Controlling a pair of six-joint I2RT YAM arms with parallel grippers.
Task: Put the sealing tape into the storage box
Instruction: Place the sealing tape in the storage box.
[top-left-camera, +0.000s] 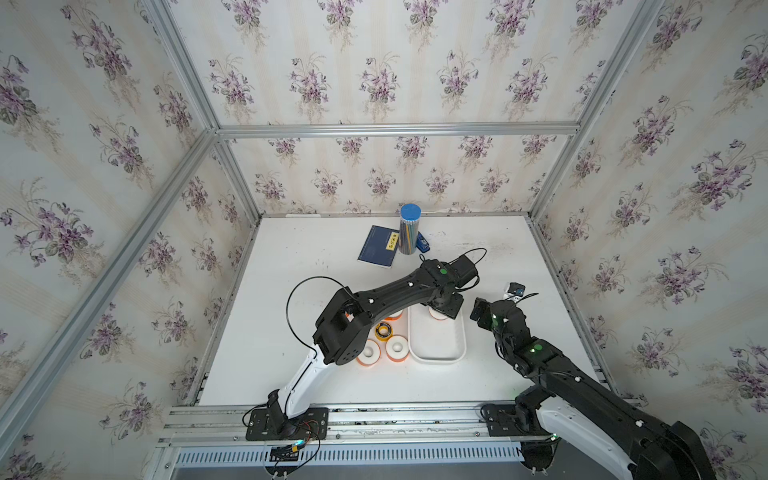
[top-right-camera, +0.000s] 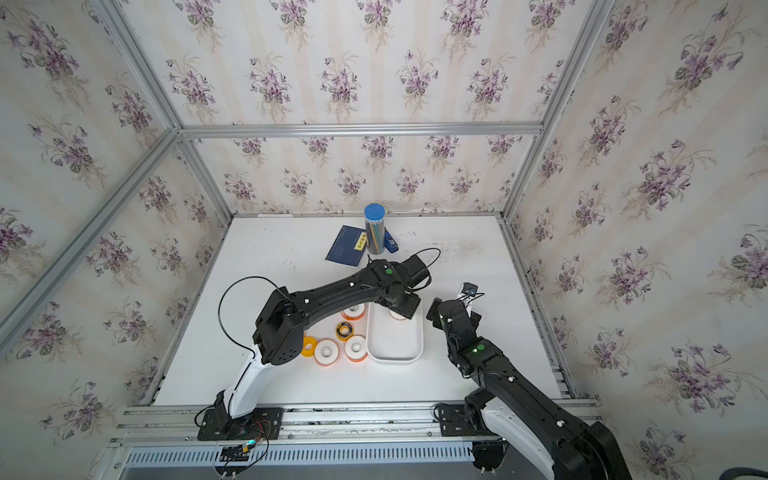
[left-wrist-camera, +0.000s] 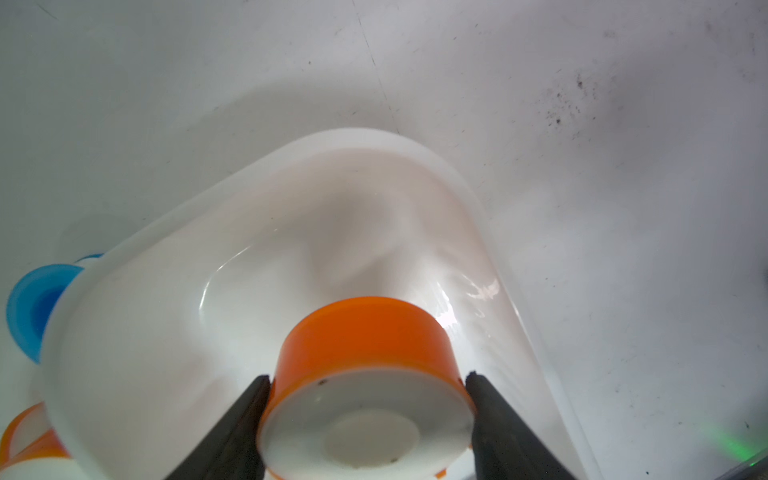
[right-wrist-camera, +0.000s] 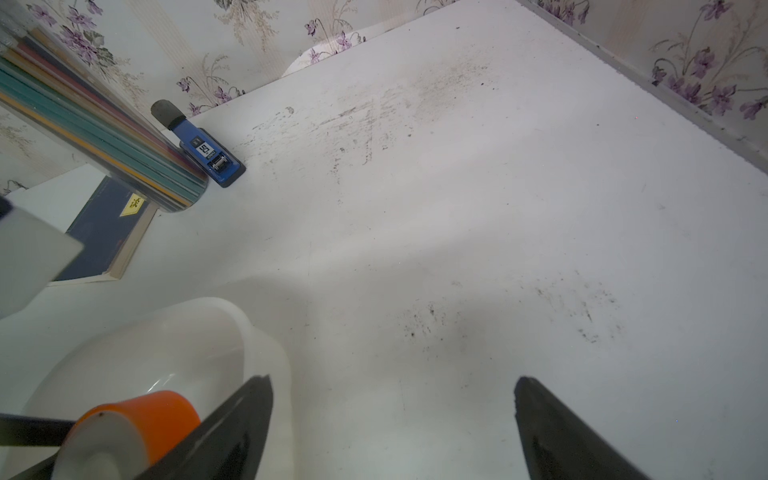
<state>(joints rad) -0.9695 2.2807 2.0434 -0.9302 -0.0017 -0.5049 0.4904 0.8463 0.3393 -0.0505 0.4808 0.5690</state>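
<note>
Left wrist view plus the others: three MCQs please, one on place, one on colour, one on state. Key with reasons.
1. The tape roll in the left gripper is:
A. over the storage box
B. past the box's far end
C. outside the box, alongside it

2. That roll's rim is:
A. yellow
B. blue
C. orange

3. The right gripper is:
A. shut on a roll
B. open and empty
C. shut and empty

Key:
1 A: the box's floor and wall surround the roll in the left wrist view.
2 C: an orange band runs around a white face.
3 B: its jaws stand apart with only bare table between them.
</note>
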